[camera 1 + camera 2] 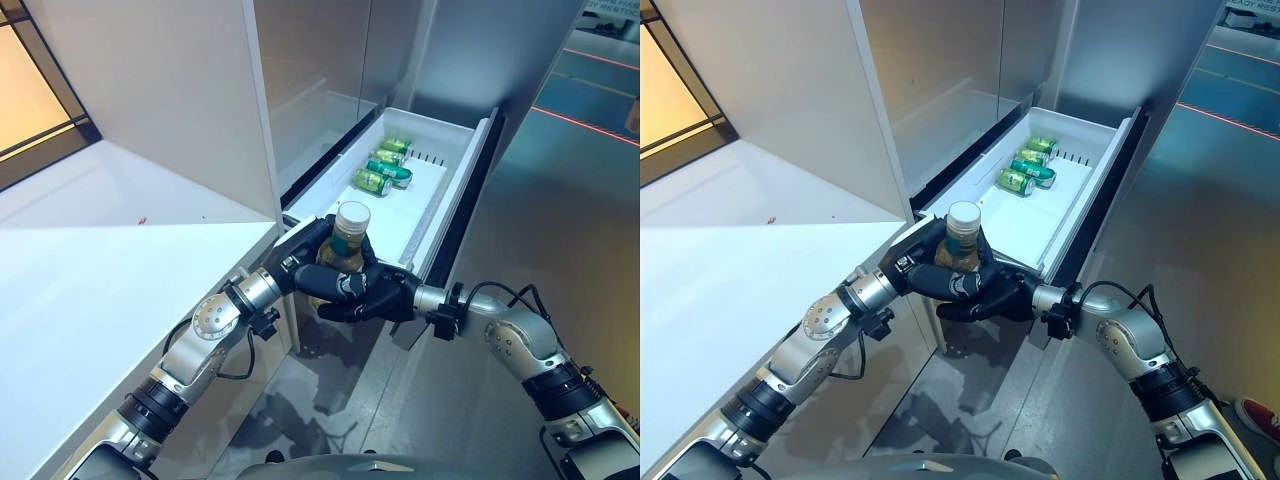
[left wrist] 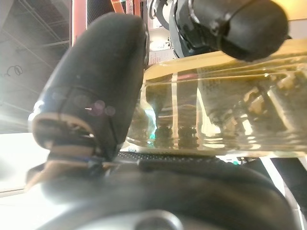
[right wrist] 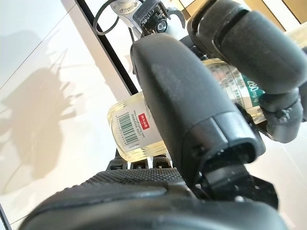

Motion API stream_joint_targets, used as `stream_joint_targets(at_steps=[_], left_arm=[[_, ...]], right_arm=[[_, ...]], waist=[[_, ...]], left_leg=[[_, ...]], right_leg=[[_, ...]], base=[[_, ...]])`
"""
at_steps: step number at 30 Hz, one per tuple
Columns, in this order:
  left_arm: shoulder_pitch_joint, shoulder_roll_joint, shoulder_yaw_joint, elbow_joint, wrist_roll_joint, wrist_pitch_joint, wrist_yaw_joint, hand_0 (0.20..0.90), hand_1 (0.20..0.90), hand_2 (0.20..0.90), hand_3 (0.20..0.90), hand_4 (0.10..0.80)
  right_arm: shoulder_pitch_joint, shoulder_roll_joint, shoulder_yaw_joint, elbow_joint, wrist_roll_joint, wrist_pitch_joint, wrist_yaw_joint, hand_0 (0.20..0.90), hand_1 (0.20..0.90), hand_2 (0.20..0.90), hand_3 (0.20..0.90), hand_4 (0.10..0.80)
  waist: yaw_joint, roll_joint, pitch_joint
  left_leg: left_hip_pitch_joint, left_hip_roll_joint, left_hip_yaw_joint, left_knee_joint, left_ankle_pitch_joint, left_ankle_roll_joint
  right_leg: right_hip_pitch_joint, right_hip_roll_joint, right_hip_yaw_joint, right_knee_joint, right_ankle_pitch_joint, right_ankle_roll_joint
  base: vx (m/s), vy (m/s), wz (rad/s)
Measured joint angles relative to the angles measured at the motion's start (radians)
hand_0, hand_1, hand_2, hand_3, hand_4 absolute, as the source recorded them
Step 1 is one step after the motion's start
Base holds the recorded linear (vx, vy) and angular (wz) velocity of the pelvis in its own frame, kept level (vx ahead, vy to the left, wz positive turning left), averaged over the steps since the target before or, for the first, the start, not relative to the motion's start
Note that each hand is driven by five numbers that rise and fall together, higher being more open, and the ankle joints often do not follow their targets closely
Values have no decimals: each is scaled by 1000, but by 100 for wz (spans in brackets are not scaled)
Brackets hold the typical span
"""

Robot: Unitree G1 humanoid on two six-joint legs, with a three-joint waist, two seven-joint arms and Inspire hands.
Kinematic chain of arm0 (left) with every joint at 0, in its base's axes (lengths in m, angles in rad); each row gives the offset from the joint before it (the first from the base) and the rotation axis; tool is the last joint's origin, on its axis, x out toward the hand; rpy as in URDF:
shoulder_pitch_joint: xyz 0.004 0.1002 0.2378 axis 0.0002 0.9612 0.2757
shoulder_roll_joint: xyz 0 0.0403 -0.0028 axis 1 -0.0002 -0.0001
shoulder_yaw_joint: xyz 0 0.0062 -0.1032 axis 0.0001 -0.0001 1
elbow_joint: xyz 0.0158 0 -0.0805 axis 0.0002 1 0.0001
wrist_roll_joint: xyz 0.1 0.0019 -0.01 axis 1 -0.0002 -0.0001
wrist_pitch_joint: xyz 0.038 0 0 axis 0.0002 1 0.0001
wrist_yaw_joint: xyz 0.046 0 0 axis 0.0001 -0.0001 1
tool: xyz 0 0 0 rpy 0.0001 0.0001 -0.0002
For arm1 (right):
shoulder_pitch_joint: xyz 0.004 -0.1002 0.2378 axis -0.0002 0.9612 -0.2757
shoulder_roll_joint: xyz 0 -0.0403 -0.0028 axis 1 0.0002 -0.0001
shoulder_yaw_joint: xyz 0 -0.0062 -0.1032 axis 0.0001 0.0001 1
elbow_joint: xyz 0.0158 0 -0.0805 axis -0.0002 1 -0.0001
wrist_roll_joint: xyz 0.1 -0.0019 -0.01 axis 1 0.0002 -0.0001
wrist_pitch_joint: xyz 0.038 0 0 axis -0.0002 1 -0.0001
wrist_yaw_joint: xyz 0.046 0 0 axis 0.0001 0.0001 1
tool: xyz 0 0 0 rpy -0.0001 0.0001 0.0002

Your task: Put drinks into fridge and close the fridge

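Observation:
A clear bottle with pale yellow drink and a white cap stands upright between both hands, just before the front corner of the open white fridge drawer. My left hand is curled round it from the left, and my right hand is open beside its lower part on the right. In the left wrist view the bottle lies against the thumb. In the right wrist view the bottle sits behind the thumb. Green cans lie at the drawer's far end.
A white counter runs along the left. A tall white panel rises beside the drawer, with the fridge's shiny grey front behind it. Grey floor lies to the right of the drawer.

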Motion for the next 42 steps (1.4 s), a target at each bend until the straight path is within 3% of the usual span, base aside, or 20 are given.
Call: stream_joint_targets(at_steps=[1, 2, 3, 17, 19, 20, 21, 25, 29, 35, 42], left_arm=[[0, -1, -1, 0, 0, 0, 0, 300, 300, 300, 200, 100], [0, -2, -1, 0, 0, 0, -2, 300, 300, 300, 200, 100], [0, -4, -1, 0, 0, 0, -6, 300, 300, 300, 200, 100], [-3, -8, -1, 0, -42, 8, -3, 300, 300, 300, 200, 100], [-3, -14, -1, -1, -42, 12, 6, 436, 436, 436, 359, 259], [-3, -18, 1, -2, -42, 15, 12, 766, 766, 766, 744, 644], [-3, -23, 1, -6, -42, 17, 22, 900, 900, 900, 900, 800], [-3, -43, 11, -10, -34, 15, 51, 900, 900, 900, 900, 800], [-3, -69, 23, -29, 65, -21, 136, 900, 900, 900, 900, 800], [-23, -97, 57, -87, 162, -130, 267, 900, 900, 900, 900, 800], [-31, -111, 125, -86, 177, -152, 381, 900, 900, 900, 900, 800]], right_arm=[[0, 0, 2, 0, 0, -1, -3, 467, 467, 467, 395, 295], [0, 0, 2, 0, 0, -2, -4, 467, 467, 467, 395, 295], [1, 0, 3, 0, -1, -4, -8, 300, 300, 300, 200, 100], [9, -17, 38, -17, -70, -88, -30, 300, 300, 300, 200, 100], [10, -17, 41, -18, -80, -104, -40, 300, 300, 300, 200, 100], [10, -17, 42, -18, -87, -114, -45, 300, 300, 300, 200, 100], [12, -17, 43, -22, -97, -126, -51, 300, 300, 300, 200, 100], [13, -16, 42, -37, -143, -167, -85, 300, 300, 300, 200, 100], [12, -13, 34, -47, -255, -220, -162, 300, 300, 300, 200, 100], [8, -24, 4, -58, -299, -221, -264, 300, 300, 300, 200, 100], [-34, -75, -42, -51, -363, -221, -386, 300, 300, 300, 200, 100]], waist=[[0, 0, 0], [0, 0, 0], [0, 0, 0], [-10, 0, 0], [-10, 0, 0], [-10, 1, 0], [-10, 1, 0], [-10, 1, 0], [-8, 1, 0], [-5, 1, 0], [6, 0, 2]], left_leg=[[0, 0, 0, 0, 0, 0], [0, 0, 0, 0, 0, 0], [0, 0, 0, 0, 0, 0], [0, -2, -4, 0, 0, 0], [0, -2, -5, 0, 0, 0], [-1, -2, -5, 0, 0, 0], [-2, -2, -5, 0, 0, 0], [-3, -2, -6, 0, 0, 0], [-6, -3, -7, 0, 0, 0], [-12, -3, -14, 0, 0, 0], [-23, -4, -27, 0, 0, 0]], right_leg=[[0, 0, 0, 0, 0, 0], [0, 0, 0, 0, 0, 0], [0, 0, 0, 0, 0, 0], [2, 0, 3, -2, 0, 0], [2, 0, 3, -2, 0, 0], [2, 0, 3, -3, 0, 0], [1, 0, 3, -3, 0, 0], [1, 0, 3, -6, 0, 0], [1, 0, 2, -8, 0, 0], [0, 0, -3, -11, 0, 0], [-2, 0, -14, -14, 0, 0]], base=[[0, 0, 0], [0, 0, 0], [0, 0, 0], [0, 0, 0], [0, 0, 0], [0, 0, 0], [0, 0, 0], [0, 0, 0], [0, 0, 0], [-4, -4, 2], [1, -11, 5]])
